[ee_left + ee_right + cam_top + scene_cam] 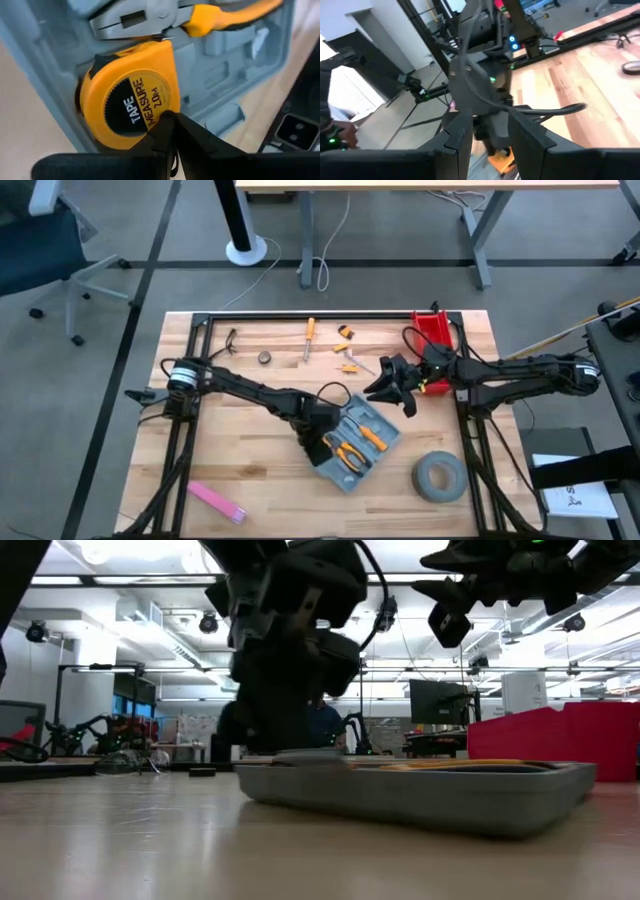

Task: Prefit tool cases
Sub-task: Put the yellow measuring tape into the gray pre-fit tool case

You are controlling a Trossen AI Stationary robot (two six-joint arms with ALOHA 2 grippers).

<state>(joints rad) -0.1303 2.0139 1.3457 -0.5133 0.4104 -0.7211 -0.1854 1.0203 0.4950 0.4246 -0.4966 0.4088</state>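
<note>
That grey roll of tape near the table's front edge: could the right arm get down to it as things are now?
Probably yes. The tape roll lies alone on bare wood, nothing on it. The right gripper hangs above the table, holding nothing, and the left gripper is busy at the tool case, off to the side.

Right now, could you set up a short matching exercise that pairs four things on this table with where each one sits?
Things:
1. tape measure
2. red bin
3. grey tape roll
4. pink block

Places:
A. near the table's front left corner
B. inside the tool case, at the left gripper
C. by the table's back right corner
D. on the table, right of the tool case

Pairs: 1-B, 2-C, 3-D, 4-A
</note>
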